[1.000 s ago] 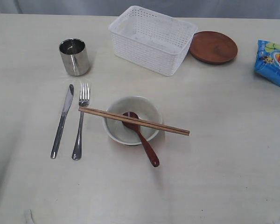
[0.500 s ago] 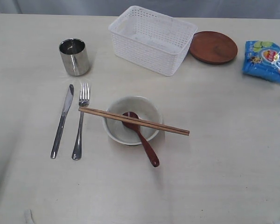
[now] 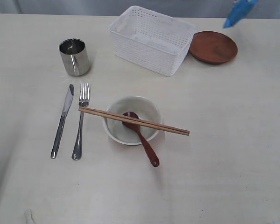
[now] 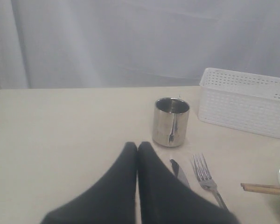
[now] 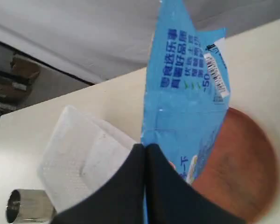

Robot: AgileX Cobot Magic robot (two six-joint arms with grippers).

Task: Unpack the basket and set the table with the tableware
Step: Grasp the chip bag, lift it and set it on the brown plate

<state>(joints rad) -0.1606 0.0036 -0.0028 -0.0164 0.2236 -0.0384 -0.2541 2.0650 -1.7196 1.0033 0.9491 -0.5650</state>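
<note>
The white basket (image 3: 151, 39) stands at the back of the table (image 3: 224, 154), the brown plate (image 3: 213, 46) beside it. Steel cup (image 3: 74, 57), knife (image 3: 61, 122) and fork (image 3: 80, 122) lie at the left. Chopsticks (image 3: 172, 129) rest across the off-white bowl (image 3: 147, 105), and the wooden spoon (image 3: 147, 147) leans in it. My right gripper (image 5: 145, 147) is shut on the blue chip bag (image 5: 186, 93), which hangs in the air above the plate (image 5: 238, 168) and next to the basket (image 5: 84, 154). My left gripper (image 4: 137, 145) is shut and holds nothing, well above the table and away from the cup (image 4: 171, 122) and knife (image 4: 177, 170).
In the exterior view the blue bag (image 3: 240, 11) shows at the top edge, above and behind the plate. Neither arm appears in that view. A pale curtain hangs behind the table's far edge.
The blue chip bag has left the table at the right edge and risen, moving left to hang above the plate. The tableware and basket have not moved.
</note>
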